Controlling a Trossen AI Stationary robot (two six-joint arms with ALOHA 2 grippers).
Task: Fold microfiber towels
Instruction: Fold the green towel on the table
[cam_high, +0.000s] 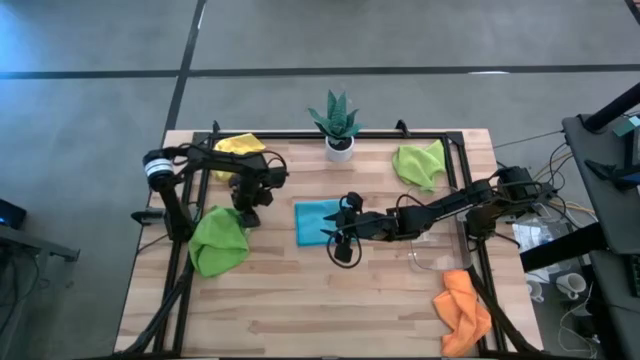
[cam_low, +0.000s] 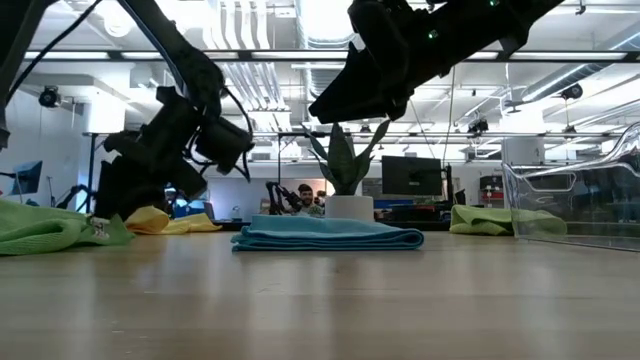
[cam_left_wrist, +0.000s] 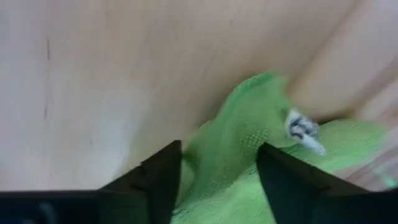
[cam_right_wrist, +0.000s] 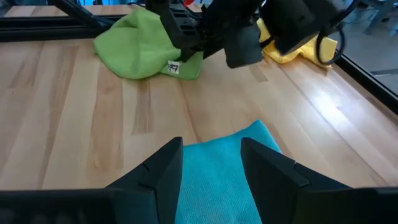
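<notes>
- The left end effector (cam_high: 247, 214) sits left of centre in the high view, at the top edge of a crumpled lime green towel (cam_high: 218, 241). In its wrist view its two fingers (cam_left_wrist: 163, 180) stand apart with a fold of green cloth between them and a white label to the right of the right finger; whether they grip the cloth I cannot tell.
- The right end effector (cam_high: 338, 238) is at the centre of the high view, over the right edge of the folded light blue towel (cam_high: 318, 220). Its fingers (cam_right_wrist: 163, 169) are parted above the blue cloth and hold nothing.
- The blue towel lies flat in a neat stack on the worktop (cam_high: 300, 300), seen at middle frame in the low view.
- A yellow towel (cam_high: 240, 145) lies bunched at the upper left of the worktop, behind the left arm.
- A second lime green towel (cam_high: 420, 163) lies at the upper right.
- An orange towel (cam_high: 463, 310) lies crumpled at the lower right corner.
- A potted plant (cam_high: 337, 122) stands at the top centre edge.
- A clear plastic tray (cam_low: 575, 200) sits at the right of the low view.
</notes>
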